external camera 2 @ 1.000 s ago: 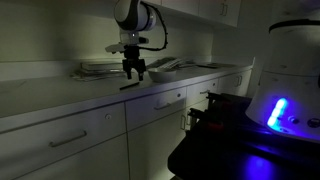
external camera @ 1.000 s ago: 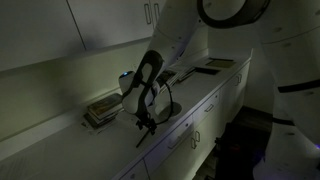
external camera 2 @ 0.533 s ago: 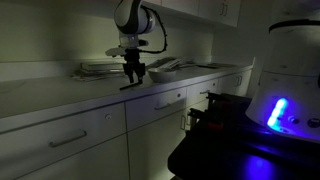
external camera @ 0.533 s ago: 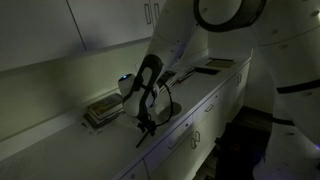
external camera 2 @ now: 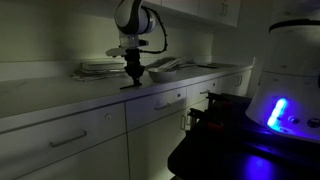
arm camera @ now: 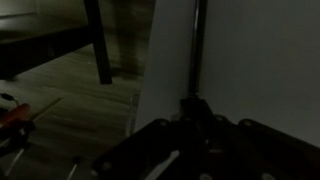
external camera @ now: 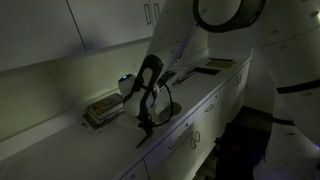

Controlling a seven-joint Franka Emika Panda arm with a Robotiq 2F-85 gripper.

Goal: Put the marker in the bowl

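Right beneath the jaws, on the counter (external camera 2: 60, 100) near its front edge, I see the marker (external camera 2: 128, 86) lying as a dark stick. The jaws point straight down at it. They have closed, most likely on it. The bowl (external camera 2: 165, 72) sits just beside them.

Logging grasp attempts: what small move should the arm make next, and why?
Probably raise the gripper a little to lift the marker. It sits low at the counter right over the marker, the bowl stands beside, and the jaws have already closed, most likely on the marker.
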